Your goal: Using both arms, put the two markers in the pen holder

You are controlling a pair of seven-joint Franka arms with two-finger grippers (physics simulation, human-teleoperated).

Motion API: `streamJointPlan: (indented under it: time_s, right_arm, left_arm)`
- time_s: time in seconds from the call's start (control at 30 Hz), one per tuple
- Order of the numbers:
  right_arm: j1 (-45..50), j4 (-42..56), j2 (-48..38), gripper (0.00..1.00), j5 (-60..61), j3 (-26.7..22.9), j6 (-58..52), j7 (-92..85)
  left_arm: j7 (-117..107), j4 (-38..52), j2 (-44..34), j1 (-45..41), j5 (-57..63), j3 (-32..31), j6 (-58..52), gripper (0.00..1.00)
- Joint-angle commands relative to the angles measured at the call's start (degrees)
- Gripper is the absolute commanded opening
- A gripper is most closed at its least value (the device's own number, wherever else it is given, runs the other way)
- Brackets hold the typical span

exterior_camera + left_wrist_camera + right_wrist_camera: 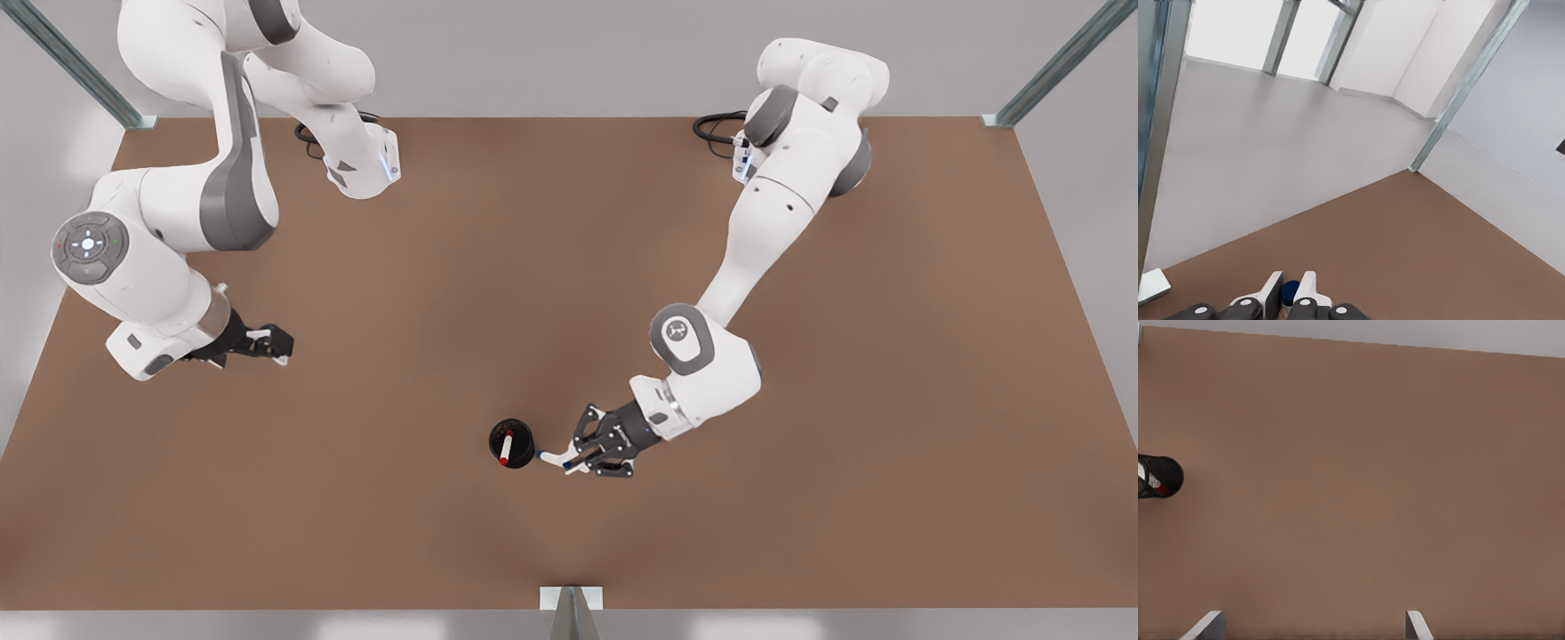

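My left gripper (573,460) pinches the blue marker (553,458) at the pen holder's (524,434) three o'clock, red marker (506,447) already inside. Next, I judge: clear the rim. My right gripper (277,347) waits, spread, at ten o'clock.

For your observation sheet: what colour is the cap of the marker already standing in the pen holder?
Red. The marker shows best in the front view.

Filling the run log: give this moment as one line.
red marker: in pen holder | blue marker: in left gripper, beside pen holder | right gripper: open, waiting apart
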Motion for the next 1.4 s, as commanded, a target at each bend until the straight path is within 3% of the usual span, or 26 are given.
streamJointPlan:
  time_s: [0.0,0.87,1.1,1.13,1.17,1.3,1.37]
  right_arm:
    - [0.0,0.1,-0.1,1.00,-0.1,-0.1,-1.3,1.8]
    - [-0.6,0.1,0.0,1.00,0.2,-0.3,-1.2,0.5]
    - [-0.6,0.1,0.0,1.00,0.2,-0.3,-1.2,0.4]
    - [-0.7,0.1,0.0,1.00,0.2,-0.3,-1.3,0.4]
    - [-0.7,0.1,0.0,1.00,0.2,-0.3,-1.2,0.2]
    - [-0.6,0.1,0.0,1.00,0.2,-0.3,-1.2,0.2]
    - [-0.6,0.1,0.0,1.00,0.2,-0.3,-1.3,0.2]
  left_arm:
    - [7.4,0.2,0.1,-0.5,-0.7,-0.1,6.6,0.21]
    - [0.4,-2.2,2.6,-6.9,-0.4,0.5,8.7,0.21]
    - [0.9,-2.7,2.8,-9.3,-0.1,3.5,9.2,0.21]
    - [0.9,-2.7,2.7,-10.0,-0.2,4.6,9.2,0.49]
    - [0.8,-2.6,2.4,-10.0,1.5,5.1,9.1,1.00]
    - [-1.6,-2.7,2.5,-11.1,5.0,6.0,9.1,1.00]
    - [-17.8,-2.7,2.0,-11.1,17.8,8.9,7.7,1.00]
